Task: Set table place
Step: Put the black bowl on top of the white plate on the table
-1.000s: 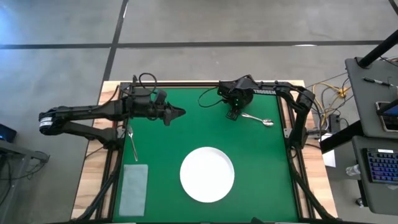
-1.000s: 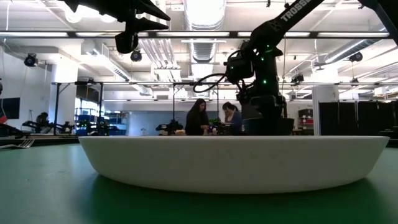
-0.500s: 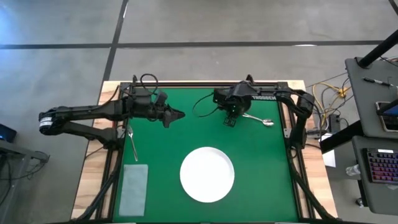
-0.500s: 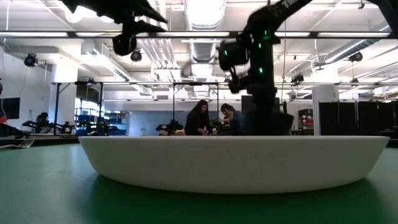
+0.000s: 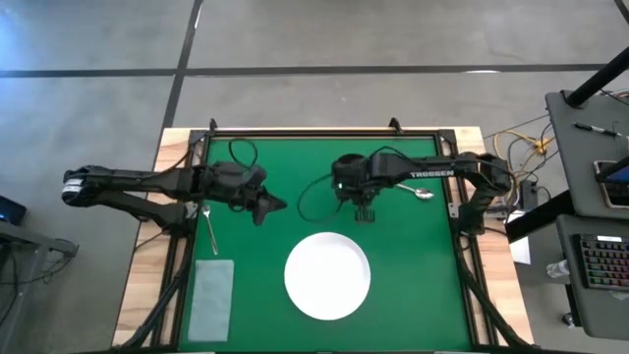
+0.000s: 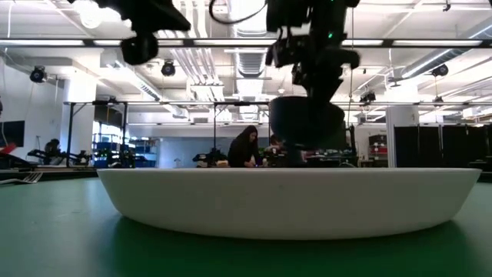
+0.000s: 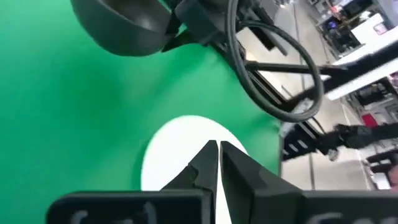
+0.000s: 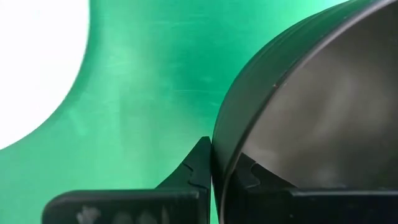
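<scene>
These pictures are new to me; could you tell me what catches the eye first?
The white plate stands out on the near half of the green table. Just beyond it, the right hand pinches the rim of the dark bowl, held clear above the table. The left hand hovers shut nearby.

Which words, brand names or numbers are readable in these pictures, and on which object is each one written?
"TROSSEN": white letters on the forearm of the right arm, seen from above.
The keyboard at the side desk has key markings, but they are too small to read.
No text is visible on the plate, bowl, fork, spoon, napkin or table.
Signs in the room behind are too blurred to read.
</scene>
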`<move>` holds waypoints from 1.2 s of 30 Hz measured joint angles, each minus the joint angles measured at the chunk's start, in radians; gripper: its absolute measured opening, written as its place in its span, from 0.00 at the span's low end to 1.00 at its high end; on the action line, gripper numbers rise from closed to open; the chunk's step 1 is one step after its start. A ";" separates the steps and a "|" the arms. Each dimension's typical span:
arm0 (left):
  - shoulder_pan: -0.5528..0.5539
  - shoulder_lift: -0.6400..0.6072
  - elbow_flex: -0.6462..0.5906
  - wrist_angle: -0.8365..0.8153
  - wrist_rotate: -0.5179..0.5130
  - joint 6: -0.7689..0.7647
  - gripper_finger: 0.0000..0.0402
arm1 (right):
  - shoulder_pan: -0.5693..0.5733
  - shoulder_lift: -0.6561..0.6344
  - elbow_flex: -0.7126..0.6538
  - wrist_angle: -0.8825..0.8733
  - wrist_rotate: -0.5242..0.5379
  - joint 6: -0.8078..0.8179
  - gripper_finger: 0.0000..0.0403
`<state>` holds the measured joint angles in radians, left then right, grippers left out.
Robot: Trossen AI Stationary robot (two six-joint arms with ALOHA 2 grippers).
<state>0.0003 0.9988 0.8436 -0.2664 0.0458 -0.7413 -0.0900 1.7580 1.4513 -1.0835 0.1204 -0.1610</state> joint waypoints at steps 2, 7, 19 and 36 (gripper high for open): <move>-0.065 -0.017 0.003 -0.047 -0.069 -0.056 0.00 | 0.038 -0.005 0.000 -0.008 0.000 0.000 0.02; -0.258 -0.071 0.005 -0.225 -0.339 -0.230 0.00 | 0.143 -0.019 0.000 -0.010 0.004 0.010 0.02; -0.539 -0.086 -0.002 -0.320 -0.489 -0.300 0.00 | 0.480 0.031 0.040 0.049 -0.003 0.389 0.02; -0.827 0.122 -0.037 -0.328 -0.513 -0.612 0.00 | 0.588 0.443 0.543 -0.145 -0.051 0.340 0.02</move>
<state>-0.8270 1.1204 0.8070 -0.5944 -0.4670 -1.3528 0.4976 2.2013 1.9939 -1.2283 0.0693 0.1792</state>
